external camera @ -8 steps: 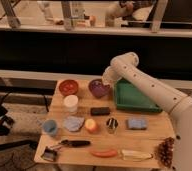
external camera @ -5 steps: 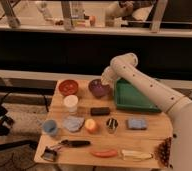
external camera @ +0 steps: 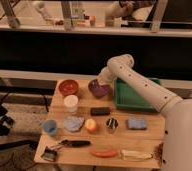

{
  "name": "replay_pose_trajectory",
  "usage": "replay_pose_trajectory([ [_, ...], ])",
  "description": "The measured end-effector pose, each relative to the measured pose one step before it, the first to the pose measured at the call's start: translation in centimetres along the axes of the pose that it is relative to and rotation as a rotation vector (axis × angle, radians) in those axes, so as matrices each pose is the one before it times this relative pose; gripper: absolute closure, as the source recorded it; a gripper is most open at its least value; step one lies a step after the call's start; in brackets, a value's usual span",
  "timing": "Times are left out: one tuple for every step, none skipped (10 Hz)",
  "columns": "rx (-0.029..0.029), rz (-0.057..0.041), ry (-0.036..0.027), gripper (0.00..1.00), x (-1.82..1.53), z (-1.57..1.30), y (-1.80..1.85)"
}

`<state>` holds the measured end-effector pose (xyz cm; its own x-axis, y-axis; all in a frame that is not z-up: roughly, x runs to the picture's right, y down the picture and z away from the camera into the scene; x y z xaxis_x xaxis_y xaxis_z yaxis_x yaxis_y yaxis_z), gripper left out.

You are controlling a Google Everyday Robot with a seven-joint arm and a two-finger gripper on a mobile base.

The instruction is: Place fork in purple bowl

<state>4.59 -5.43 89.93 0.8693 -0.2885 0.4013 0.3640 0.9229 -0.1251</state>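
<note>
The purple bowl [external camera: 97, 90] sits at the back of the wooden table [external camera: 149, 134], between the red-orange bowl [external camera: 68, 87] and the green tray [external camera: 135, 96]. My gripper [external camera: 101, 80] reaches in from the right and hangs right over the purple bowl's far rim, pointing down into it. The white arm [external camera: 139, 85] stretches across above the tray. The fork does not show; the gripper's end is hidden against the bowl.
A white cup [external camera: 70, 103], black block [external camera: 100, 111], light-blue cup [external camera: 50, 127], grey-blue cloth [external camera: 73, 123], orange fruit [external camera: 91, 125], dark metal piece [external camera: 111, 123], blue sponge [external camera: 136, 123], black brush [external camera: 71, 143], red pepper [external camera: 105, 153] and a yellowish item [external camera: 134, 155] lie on the table.
</note>
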Motion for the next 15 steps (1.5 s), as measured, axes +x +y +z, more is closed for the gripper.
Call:
replay_pose_trajectory([
  [0.00208, -0.01045, -0.00123, 1.00, -0.101, 0.545, -0.194],
  [0.00135, -0.00358, 0.00537, 1.00, 0.353, 0.529, -0.046],
  [0.00211, 0.00074, 0.00635, 1.00, 0.542, 0.435, 0.027],
  [0.00250, -0.00116, 0.00468, 1.00, 0.282, 0.344, -0.046],
  [0.00337, -0.00228, 0.00746, 1.00, 0.316, 0.395, -0.135],
  [0.00237, -0.00174, 0.00810, 1.00, 0.292, 0.420, -0.125],
  [0.00308, -0.00093, 0.00791, 1.00, 0.319, 0.199, -0.128],
  [0.00200, 0.00142, 0.01242, 1.00, 0.542, 0.201, 0.065],
  [0.00226, 0.00573, 0.01236, 1.00, 0.605, 0.185, 0.138],
  [0.00061, 0.00077, 0.00963, 1.00, 0.342, 0.150, 0.006],
  [-0.00040, 0.00217, 0.00754, 1.00, 0.239, 0.181, 0.021],
  [0.00117, 0.00184, 0.00885, 1.00, 0.281, 0.130, -0.065],
  [0.00091, 0.00126, 0.00905, 1.00, 0.347, 0.066, -0.005],
  [0.00152, 0.00122, 0.00498, 1.00, 0.200, -0.052, -0.018],
  [0.00207, 0.00023, 0.00301, 1.00, 0.086, -0.128, -0.074],
])
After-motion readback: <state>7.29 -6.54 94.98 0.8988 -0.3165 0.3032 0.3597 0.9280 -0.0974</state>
